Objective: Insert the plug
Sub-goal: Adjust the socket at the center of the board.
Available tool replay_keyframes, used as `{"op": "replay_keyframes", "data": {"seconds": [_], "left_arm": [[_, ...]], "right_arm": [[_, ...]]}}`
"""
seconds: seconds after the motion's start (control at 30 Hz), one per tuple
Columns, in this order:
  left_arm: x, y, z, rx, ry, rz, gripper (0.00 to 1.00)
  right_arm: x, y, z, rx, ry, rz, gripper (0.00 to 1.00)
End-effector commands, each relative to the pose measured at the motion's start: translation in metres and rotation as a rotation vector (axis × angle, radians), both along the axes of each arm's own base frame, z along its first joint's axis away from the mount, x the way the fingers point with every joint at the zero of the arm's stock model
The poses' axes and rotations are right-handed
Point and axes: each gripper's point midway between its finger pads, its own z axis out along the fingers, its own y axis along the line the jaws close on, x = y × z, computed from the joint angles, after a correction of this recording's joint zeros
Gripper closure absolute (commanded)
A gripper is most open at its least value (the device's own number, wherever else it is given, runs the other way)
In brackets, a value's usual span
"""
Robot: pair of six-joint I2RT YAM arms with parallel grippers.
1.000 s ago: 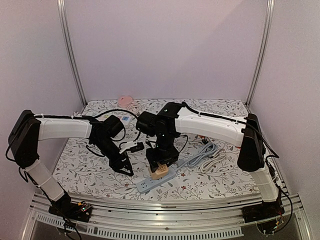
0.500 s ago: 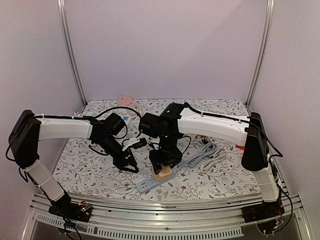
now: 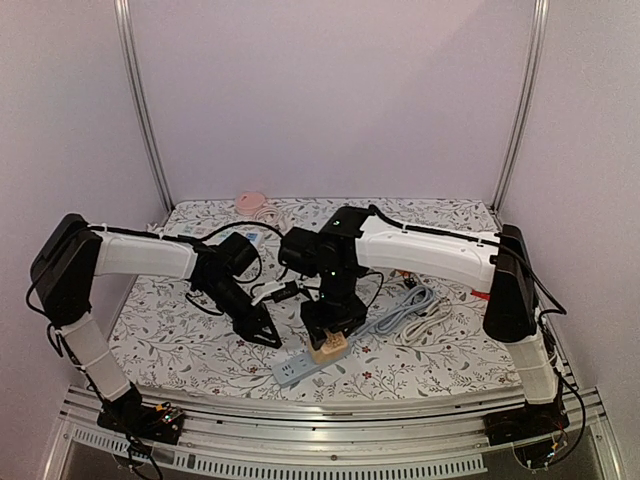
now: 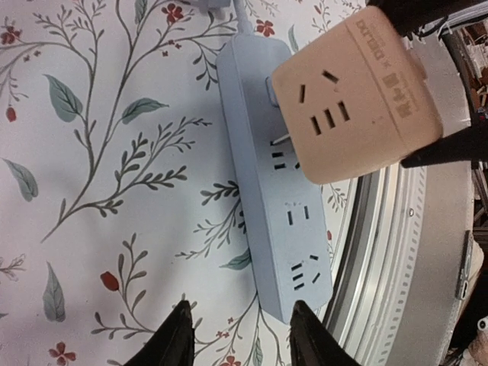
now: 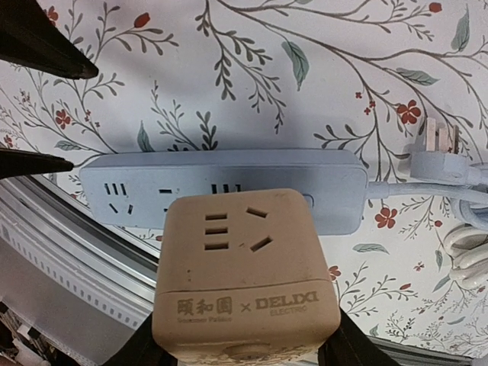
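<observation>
Two end effectors: the right end effector is clamped on the plug, one finger on each side. The left end effector has its fingers parted around nothing, low over the table, just off the free end of the power strip.
Plug position: I see a beige cube adapter over the strip's cable-end socket. The other sockets toward the free end are uncovered.
Step in hand: I judge this to be the lining-up before the press. The left wrist view shows a pin bare between cube and strip, so the plug is not yet in.
Next move: I would push straight down with the cube level. The left arm may need to pin the free end so the strip cannot skate or tip.
Plug pointing: pins face down at the strip, and a socket face is turned towards the left wrist camera.
Long axis: the cube has none. The strip runs from near-left to far-right in the top view, and its cable leaves the far-right end.
</observation>
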Motion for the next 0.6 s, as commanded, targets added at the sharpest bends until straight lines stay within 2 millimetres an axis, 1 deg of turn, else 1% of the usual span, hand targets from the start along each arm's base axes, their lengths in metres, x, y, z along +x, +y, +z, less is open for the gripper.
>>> {"op": "replay_keyframes", "data": {"seconds": [0.0,0.03,0.1,0.17,0.2,0.27,0.3,0.37,0.4,0.5,0.57], "left_arm": [[0.004,-0.008,-0.009,0.024,0.012,0.014,0.59],[0.003,-0.010,-0.008,0.023,0.011,0.009,0.59],[-0.002,-0.015,-0.007,0.012,0.003,-0.007,0.59],[-0.010,-0.022,-0.007,0.000,0.003,-0.032,0.58],[-0.015,-0.026,-0.008,-0.002,0.004,-0.050,0.58],[-0.024,-0.032,-0.014,0.011,0.010,-0.082,0.60],[-0.027,-0.034,-0.018,0.022,0.019,-0.093,0.63],[-0.029,-0.037,-0.024,0.035,0.037,-0.096,0.69],[-0.028,-0.037,-0.027,0.042,0.045,-0.091,0.71],[-0.029,-0.040,-0.032,0.049,0.077,-0.090,0.76],[-0.030,-0.042,-0.033,0.040,0.098,-0.091,0.78]], "right_arm": [[-0.054,-0.096,0.012,-0.422,0.191,0.028,1.00],[-0.053,-0.096,0.013,-0.416,0.187,0.022,1.00],[-0.050,-0.088,0.018,-0.382,0.170,0.029,1.00],[-0.045,-0.076,0.020,-0.338,0.154,0.044,1.00],[-0.042,-0.069,0.025,-0.309,0.143,0.053,1.00],[-0.041,-0.064,0.024,-0.298,0.149,0.068,1.00],[-0.042,-0.063,0.023,-0.297,0.155,0.073,1.00],[-0.044,-0.068,0.022,-0.308,0.160,0.081,1.00],[-0.044,-0.072,0.026,-0.313,0.152,0.081,1.00],[-0.046,-0.091,0.033,-0.348,0.128,0.061,1.00],[-0.048,-0.106,0.042,-0.356,0.118,0.038,1.00]]}}
